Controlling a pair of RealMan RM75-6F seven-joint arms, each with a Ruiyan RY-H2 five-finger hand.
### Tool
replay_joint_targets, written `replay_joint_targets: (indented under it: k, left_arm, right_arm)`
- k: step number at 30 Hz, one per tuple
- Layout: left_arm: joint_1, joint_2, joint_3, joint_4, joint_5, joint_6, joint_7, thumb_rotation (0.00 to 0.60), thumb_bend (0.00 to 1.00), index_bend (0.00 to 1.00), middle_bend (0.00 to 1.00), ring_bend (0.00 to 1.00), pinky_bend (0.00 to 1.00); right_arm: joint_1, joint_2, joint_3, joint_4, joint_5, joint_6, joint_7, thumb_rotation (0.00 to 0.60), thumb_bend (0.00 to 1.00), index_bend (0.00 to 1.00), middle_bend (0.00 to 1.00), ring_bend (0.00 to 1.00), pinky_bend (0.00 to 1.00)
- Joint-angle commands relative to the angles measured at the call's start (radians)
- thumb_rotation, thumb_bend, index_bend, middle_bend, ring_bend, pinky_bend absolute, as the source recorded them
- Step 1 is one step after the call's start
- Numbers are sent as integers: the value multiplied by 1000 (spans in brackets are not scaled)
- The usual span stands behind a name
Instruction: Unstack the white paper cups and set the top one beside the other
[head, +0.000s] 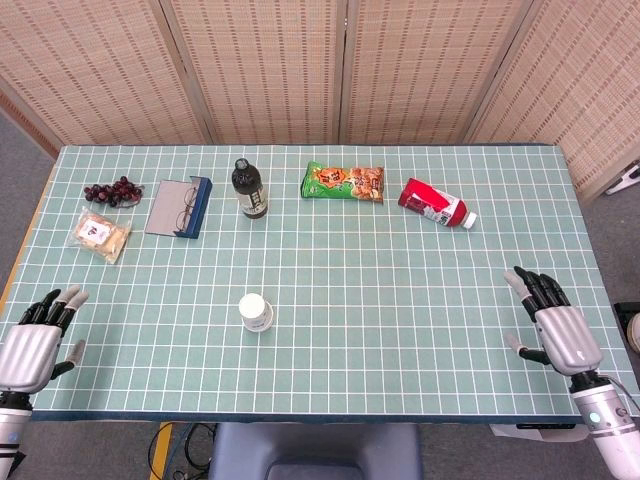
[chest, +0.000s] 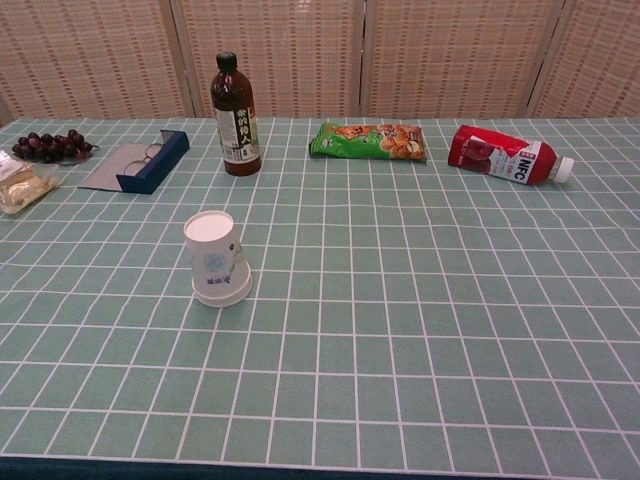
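A: What sits closest to the camera?

B: In the chest view, the stacked white paper cups (chest: 219, 259). They stand upside down on the counter (chest: 420, 330), wide rim down and flat base up, so the long axis runs vertical, with a slight lean at most. From the head view the stack (head: 256, 311) shows mostly its round base.

A: And the hands?

B: Only the head view shows them. The left hand (head: 35, 342) hovers above the near left edge of the counter, its fingers (head: 58, 301) stretched forward, released, grasping nothing. The right hand (head: 556, 322) hovers above the near right edge, its fingers (head: 528, 285) likewise spread and holding nothing.

A: Where are the cups relative to those fingers?

B: Between the two hands, well apart from both, nearer the left fingertips than the right, and about level with them in depth.

A: What lies beyond the fingertips?

B: Ahead of the left fingers: a packet of snacks in clear wrap (head: 103, 235), dark grapes (head: 112, 191), and an open blue glasses case (head: 180, 207) with spectacles on it. Further along the far row, a dark bottle (head: 250, 188) stands upright, roughly straight beyond the cups. Then a green snack bag (head: 343, 183) lies flat, and a red juice bottle (head: 435, 203) lies on its side, its white cap pointing right, ahead of the right fingers.
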Motion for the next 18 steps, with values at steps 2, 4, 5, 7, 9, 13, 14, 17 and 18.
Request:
replay_joint_targets:
  k: [2,4,5,7,9,13,14,17,18]
  left_arm:
    - [-4,-3,-4,3,-3,-15,7,600,406,154,105,79,170]
    - [-6,-5,-4,2,-5,-25,12,600,406,155,105,79,170]
    - [-8,-6,-4,-1,-4,-32,18,600,406,156,105,79,170]
    - [-14,-6,-4,-11,-2,-46,18,600,406,157,105,79,170]
    - [-32,5,-6,-28,1,-76,22,600,406,157,105,79,170]
    - [-76,29,-25,-72,-24,-148,66,600,407,158,105,79,170]
    - [-89,36,-28,-87,-34,-173,81,600,406,158,105,79,170]
    - [-119,48,-34,-119,-60,-235,100,600,406,158,105,79,170]
    - [-127,49,-36,-125,-67,-250,106,600,406,158,105,79,170]
  right_arm:
    - [3,1,1,5,2,-6,9,600,254,0,0,0,0]
    - [3,3,-1,4,-3,-4,13,600,254,0,0,0,0]
    - [2,4,-3,3,-7,-1,17,600,254,0,0,0,0]
    - [2,7,-4,0,-14,2,24,600,254,0,0,0,0]
    - [5,9,-2,2,-17,4,33,600,254,0,0,0,0]
    - [8,12,5,11,-13,4,55,600,254,0,0,0,0]
    - [7,15,5,11,-14,7,62,600,254,0,0,0,0]
    - [3,23,8,11,-21,26,84,600,253,0,0,0,0]
    - [1,26,10,11,-23,34,93,600,253,0,0,0,0]
